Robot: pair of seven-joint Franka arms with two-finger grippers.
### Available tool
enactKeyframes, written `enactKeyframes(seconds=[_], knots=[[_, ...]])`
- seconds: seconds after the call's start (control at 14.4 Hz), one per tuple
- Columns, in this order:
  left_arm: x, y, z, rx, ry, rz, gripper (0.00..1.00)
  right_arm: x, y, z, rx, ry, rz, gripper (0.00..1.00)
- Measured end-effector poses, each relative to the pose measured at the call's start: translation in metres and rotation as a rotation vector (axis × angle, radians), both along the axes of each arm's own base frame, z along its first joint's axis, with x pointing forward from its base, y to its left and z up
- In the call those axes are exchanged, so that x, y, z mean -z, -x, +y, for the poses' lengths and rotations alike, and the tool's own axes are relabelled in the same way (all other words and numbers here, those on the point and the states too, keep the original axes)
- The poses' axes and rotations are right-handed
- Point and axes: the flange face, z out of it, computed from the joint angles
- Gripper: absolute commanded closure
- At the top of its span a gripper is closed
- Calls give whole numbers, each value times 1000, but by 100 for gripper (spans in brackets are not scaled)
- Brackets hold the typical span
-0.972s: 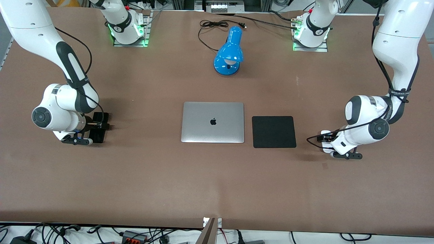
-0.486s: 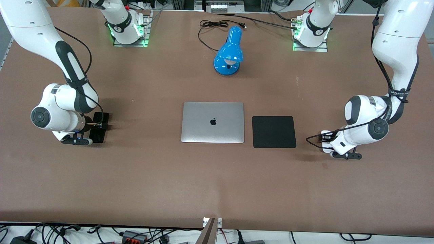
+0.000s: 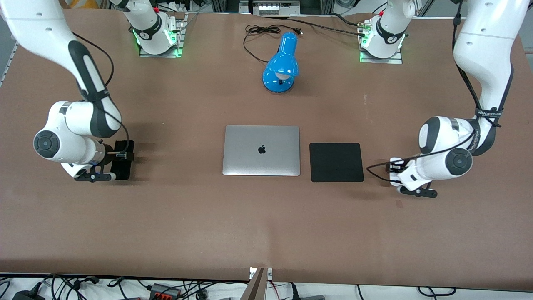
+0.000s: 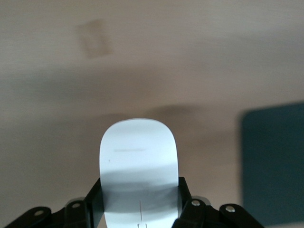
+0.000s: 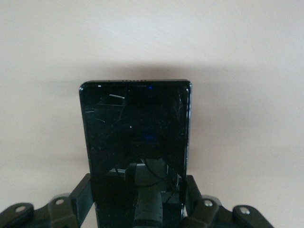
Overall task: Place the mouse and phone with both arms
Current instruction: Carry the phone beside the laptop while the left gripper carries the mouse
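While the left gripper (image 4: 140, 209) is clamping the mouse (image 4: 138, 166), the right gripper (image 5: 137, 204) is clamping the phone (image 5: 137, 137); shallow edge grips are risking slips.

Left gripper (image 4: 140, 209) low at the left arm's end of the table, fingers clamped on the mouse (image 4: 138, 164), right gripper (image 5: 137, 202) low at the right arm's end, fingers clamped on the phone (image 5: 136, 137).

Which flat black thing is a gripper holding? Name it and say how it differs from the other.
The phone, gripped by the right gripper at the right arm's end of the table. It is slim and glossy; the black pad is square, matte and lies untouched beside the laptop.
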Motion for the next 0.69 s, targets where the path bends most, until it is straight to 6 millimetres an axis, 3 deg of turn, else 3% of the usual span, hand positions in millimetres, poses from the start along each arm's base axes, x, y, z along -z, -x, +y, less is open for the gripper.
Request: enactKeyframes(seconds=[0.14,0.28,0.42,0.56,0.69], knots=[[-15,7,-48,30,-7,16,92,-13,0,53,-23,1,-16,73],[-18,17,-96,59,18,25,92,-6,9,118,-10,10,-14,73],[-11,26,-128,64,33,17,92,6,20,173,14,-11,-19,73],[7,30,-148,74,49,5,92,22,31,208,37,-38,-13,73],[23,34,-160,86,59,10,92,38,39,226,28,-44,1,73]])
